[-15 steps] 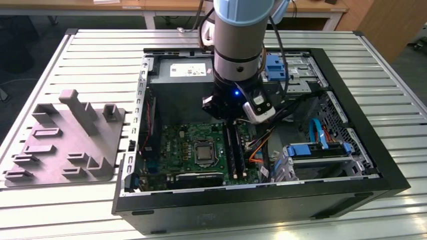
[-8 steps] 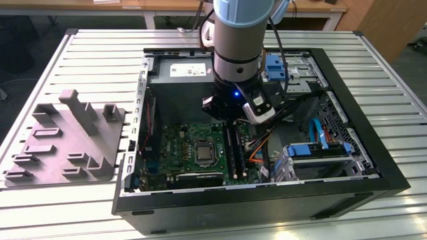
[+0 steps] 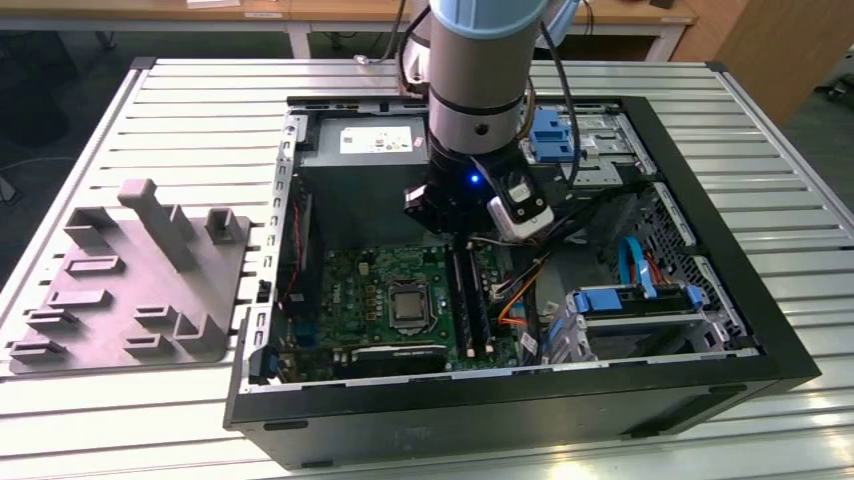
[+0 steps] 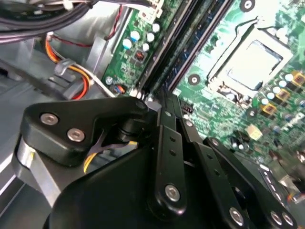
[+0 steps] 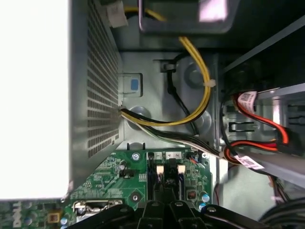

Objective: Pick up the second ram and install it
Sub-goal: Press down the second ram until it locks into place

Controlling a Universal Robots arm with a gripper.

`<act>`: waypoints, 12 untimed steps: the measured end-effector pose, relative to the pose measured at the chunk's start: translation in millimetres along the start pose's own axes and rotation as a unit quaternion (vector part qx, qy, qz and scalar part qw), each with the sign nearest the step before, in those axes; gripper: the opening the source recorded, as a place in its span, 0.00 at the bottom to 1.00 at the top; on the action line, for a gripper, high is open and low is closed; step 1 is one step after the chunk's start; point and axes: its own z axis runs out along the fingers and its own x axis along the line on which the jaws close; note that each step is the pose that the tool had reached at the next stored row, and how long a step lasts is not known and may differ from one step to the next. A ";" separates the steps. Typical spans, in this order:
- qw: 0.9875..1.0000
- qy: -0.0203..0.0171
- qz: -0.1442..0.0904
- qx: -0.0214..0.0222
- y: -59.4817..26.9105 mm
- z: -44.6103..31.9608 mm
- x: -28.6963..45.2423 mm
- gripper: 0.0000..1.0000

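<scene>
My gripper [image 3: 461, 238] is down inside the open computer case [image 3: 747, 330], at the far end of the memory slots on the green motherboard [image 3: 380, 290]. Two long dark sticks sit side by side in those slots. The second ram [image 3: 469, 300] is one of the pair; I cannot tell which. In the second wrist view the black fingers [image 4: 167, 125] meet with no gap at the end of the dark sticks [image 4: 183, 47]. In the first wrist view the gripper [image 5: 162, 193] sits just over the slot ends with their white latches [image 5: 160, 169].
A grey plastic holder block [image 3: 134, 280] with upright posts stands on the slatted table at the exterior view's left. Around the slots are the processor socket [image 3: 404, 305], orange and yellow cables [image 5: 202, 102], blue drive brackets [image 3: 641, 300] and the power supply [image 3: 367, 145].
</scene>
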 end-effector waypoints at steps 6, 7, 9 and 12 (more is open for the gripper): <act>1.000 0.000 0.000 0.000 -5.3 -2.2 -0.3 0.10; 1.000 0.000 0.000 0.000 -8.0 -2.3 -0.3 0.10; 1.000 0.000 0.000 0.000 -13.9 -2.5 -0.5 0.10; 1.000 0.000 0.000 0.000 -22.8 -2.7 -0.8 0.10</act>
